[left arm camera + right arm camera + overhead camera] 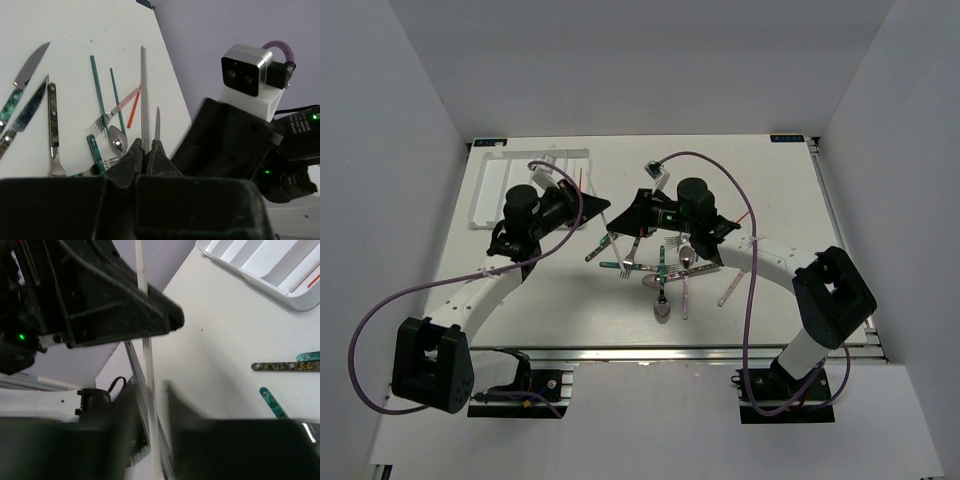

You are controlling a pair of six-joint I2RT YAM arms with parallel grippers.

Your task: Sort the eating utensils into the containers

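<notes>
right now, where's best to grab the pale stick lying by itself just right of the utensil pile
I'd take the pale stick near its middle, coming straight down from above with the jaws set across its width. It lies flat and diagonal on the table, apart from the pile, so both sides are free.

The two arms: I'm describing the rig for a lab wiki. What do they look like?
The left arm and right arm have white tubular links between blocky black joint housings, each trailed by a purple cable. Fingers are black and wedge-shaped. The right wrist carries a silver-faced camera on a white mount, with a green light nearby.
</notes>
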